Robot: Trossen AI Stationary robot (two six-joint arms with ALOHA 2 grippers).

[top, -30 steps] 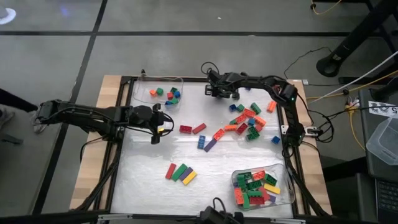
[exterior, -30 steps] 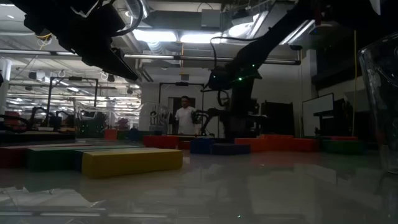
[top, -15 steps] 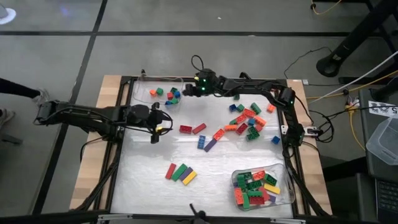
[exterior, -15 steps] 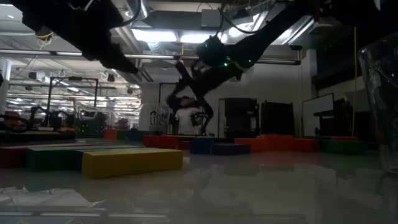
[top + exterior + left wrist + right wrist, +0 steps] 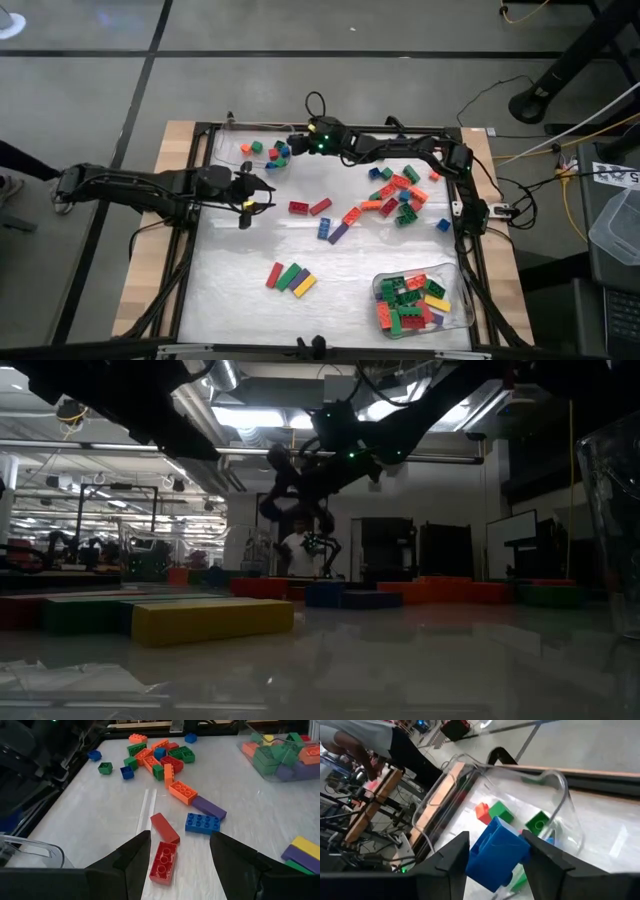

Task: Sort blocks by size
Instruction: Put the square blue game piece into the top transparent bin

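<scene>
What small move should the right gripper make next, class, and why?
Probably ease out over the clear tray and open. The right gripper is shut on a small blue block just short of that tray, which already holds small cubes.

Two clear trays [image 5: 232,150] [image 5: 465,310] sit on the table [image 5: 240,300].
</scene>
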